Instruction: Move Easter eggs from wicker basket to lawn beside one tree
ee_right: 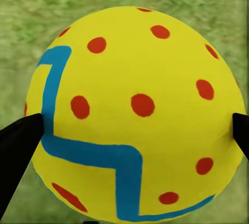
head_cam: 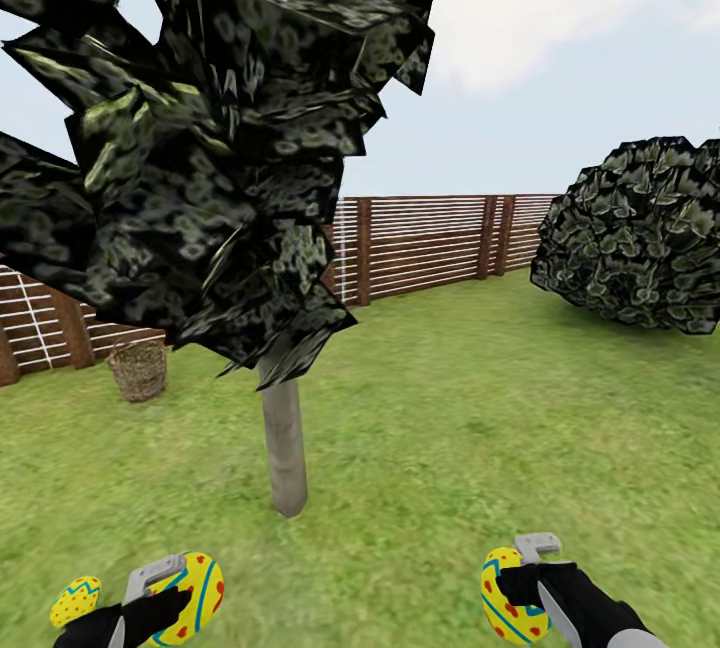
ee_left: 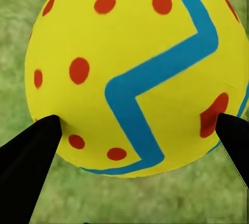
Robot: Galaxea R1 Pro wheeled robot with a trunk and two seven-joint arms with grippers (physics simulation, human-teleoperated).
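I have an Easter egg clamped in each pincer. The left gripper (head_cam: 160,593) sits at about seven o'clock in the head view, its dark fingers (ee_left: 28,154) pressed against both flanks of the left-hand egg (head_cam: 192,596). The right gripper (head_cam: 520,583) at five o'clock grips the right-hand egg (head_cam: 505,598) the same way, with only grass behind it. A third egg (head_cam: 76,600) already lies on the lawn (head_cam: 450,448) just beside my left gripper, toward eight o'clock.

The tree (head_cam: 284,448) rises at about eleven o'clock from my hands, its grey trunk close ahead. I judge the job now is setting down: lower each egg until it touches grass before I part the fingers, so it does not roll, and keep both close to the trunk near the third egg.

Farther off at ten o'clock the wicker basket (head_cam: 138,370) stands by the fence (head_cam: 420,243); I cannot see inside it.
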